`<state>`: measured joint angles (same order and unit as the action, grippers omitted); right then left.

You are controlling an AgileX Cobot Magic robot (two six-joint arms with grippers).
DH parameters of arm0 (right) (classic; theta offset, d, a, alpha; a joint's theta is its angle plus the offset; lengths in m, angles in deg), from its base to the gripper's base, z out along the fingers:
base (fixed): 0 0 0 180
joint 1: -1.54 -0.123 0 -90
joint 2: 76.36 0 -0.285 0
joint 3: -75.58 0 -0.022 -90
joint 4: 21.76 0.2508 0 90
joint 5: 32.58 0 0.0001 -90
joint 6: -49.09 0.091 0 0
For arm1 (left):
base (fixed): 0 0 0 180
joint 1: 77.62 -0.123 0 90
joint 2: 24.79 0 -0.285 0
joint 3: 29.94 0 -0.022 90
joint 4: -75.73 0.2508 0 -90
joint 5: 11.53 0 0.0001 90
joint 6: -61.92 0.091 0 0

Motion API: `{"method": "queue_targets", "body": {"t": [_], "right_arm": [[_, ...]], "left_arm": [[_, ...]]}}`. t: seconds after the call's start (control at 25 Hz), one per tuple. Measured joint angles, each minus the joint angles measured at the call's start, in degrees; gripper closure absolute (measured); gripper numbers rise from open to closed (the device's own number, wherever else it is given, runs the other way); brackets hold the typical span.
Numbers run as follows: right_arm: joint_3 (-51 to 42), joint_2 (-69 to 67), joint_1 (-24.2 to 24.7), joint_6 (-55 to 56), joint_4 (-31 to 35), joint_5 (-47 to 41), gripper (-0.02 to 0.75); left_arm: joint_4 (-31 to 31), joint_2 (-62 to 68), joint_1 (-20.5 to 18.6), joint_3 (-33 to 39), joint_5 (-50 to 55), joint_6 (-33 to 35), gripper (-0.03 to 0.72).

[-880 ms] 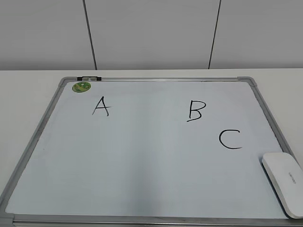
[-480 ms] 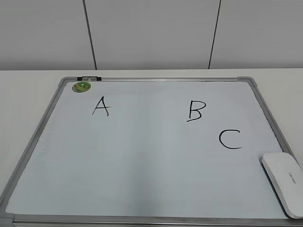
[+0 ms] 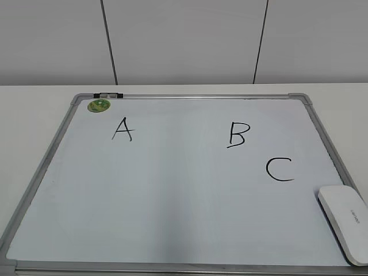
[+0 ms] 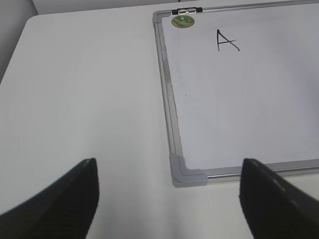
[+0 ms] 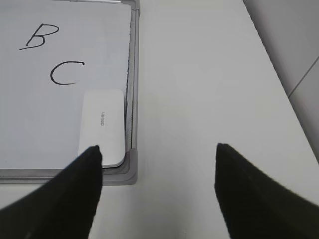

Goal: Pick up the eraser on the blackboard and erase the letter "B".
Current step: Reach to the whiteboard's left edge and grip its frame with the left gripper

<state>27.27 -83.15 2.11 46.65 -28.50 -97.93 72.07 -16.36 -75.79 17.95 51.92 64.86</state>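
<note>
My right claw [image 5: 157, 191] hangs released over the counter [image 5: 199, 99]; the eraser [image 5: 101, 127] lies ahead-left, tucked in the blackboard [image 5: 30, 119] corner, handy below "C".

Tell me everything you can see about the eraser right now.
The eraser is a smooth white oblong block, plastic by its look, with rounded corners and small grey lettering on top. It lies flat on the blackboard in the near right corner, alongside the right frame, below the letter C. Nothing grips it: in the right wrist view the open right claw hangs above the table nearby, one finger's tip overlapping its near end.
</note>
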Motion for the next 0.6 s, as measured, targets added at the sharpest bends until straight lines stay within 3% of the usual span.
{"method": "queue_targets", "body": {"t": [0.32, 0.6], "right_arm": [[0.0, 0.0, 0.0, 0.0, 0.0, 0.0, 0.194], [0.0, 0.0, 0.0, 0.0, 0.0, 0.0, 0.194]], "left_arm": [[0.0, 3.67, 0.0, -3.21, -0.38, 0.0, 0.04], [-0.69, 20.27, 0.0, -8.31, -6.18, 0.0, 0.048]]}}
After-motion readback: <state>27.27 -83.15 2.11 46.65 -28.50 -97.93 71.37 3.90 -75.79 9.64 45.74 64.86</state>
